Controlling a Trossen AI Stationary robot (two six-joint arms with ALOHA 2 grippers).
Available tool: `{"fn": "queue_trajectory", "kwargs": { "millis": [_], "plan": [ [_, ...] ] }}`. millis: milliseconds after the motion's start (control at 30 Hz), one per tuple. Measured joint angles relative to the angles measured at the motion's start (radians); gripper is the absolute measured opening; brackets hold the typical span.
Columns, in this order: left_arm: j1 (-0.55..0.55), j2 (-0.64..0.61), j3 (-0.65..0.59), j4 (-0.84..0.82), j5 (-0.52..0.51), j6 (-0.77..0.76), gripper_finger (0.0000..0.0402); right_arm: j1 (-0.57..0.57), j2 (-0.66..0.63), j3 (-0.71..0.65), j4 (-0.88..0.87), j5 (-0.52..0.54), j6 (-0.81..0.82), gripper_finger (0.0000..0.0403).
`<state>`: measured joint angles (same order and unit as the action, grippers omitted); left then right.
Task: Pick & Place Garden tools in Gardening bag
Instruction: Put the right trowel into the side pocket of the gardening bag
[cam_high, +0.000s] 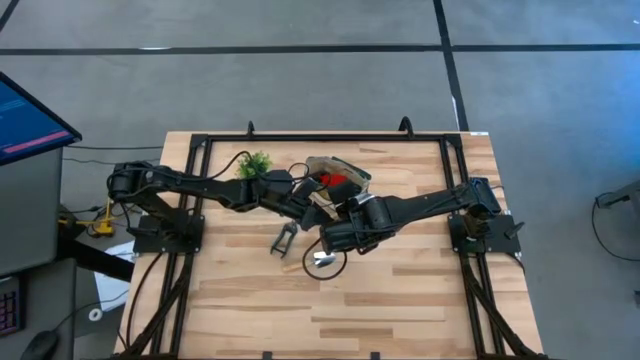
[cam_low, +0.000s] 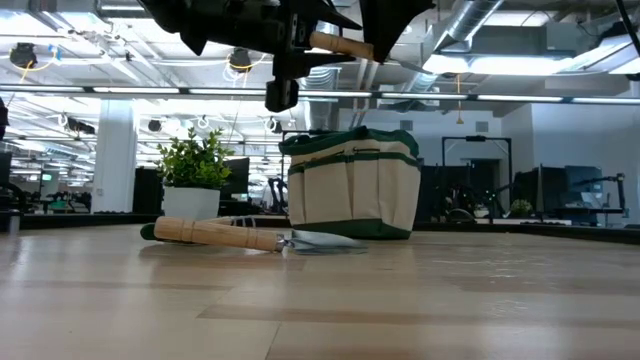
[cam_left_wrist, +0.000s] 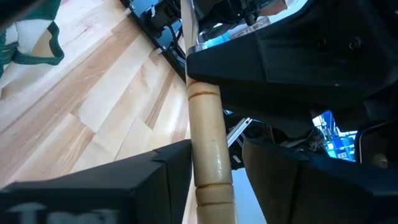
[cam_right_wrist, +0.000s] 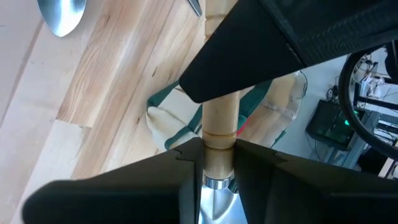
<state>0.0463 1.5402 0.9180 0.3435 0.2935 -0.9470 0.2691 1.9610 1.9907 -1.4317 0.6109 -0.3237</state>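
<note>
Both grippers meet mid-surface, raised, just near of the gardening bag (cam_high: 338, 172). Right gripper (cam_right_wrist: 219, 163) clamps a wooden-handled tool (cam_right_wrist: 219, 124) near its metal collar. Left gripper (cam_left_wrist: 214, 165) fingers flank the same handle, slightly apart. Trowel (cam_low: 250, 237) lies on the surface (cam_high: 400, 290).

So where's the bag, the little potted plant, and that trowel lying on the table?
gardening bag (cam_low: 350, 190): low view, on its cream front pockets.
potted plant (cam_low: 192, 160): low view, on its green leaves.
trowel (cam_low: 215, 234): low view, on its wooden handle.
</note>
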Motion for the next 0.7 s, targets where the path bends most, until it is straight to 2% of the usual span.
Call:
{"fn": "queue_trajectory", "kwargs": {
  "millis": [333,700],
  "plan": [
    [0.0,0.0,-0.002,-0.01,-0.006,0.0,0.0058,0.0,0.0,0.0,-0.004,0.005,0.0,0.0054],
    [0.005,0.0,-0.002,-0.009,-0.009,0.051,0.0053,0.005,0.0,0.0,-0.005,0.007,0.0,0.0055]
  ]
}}
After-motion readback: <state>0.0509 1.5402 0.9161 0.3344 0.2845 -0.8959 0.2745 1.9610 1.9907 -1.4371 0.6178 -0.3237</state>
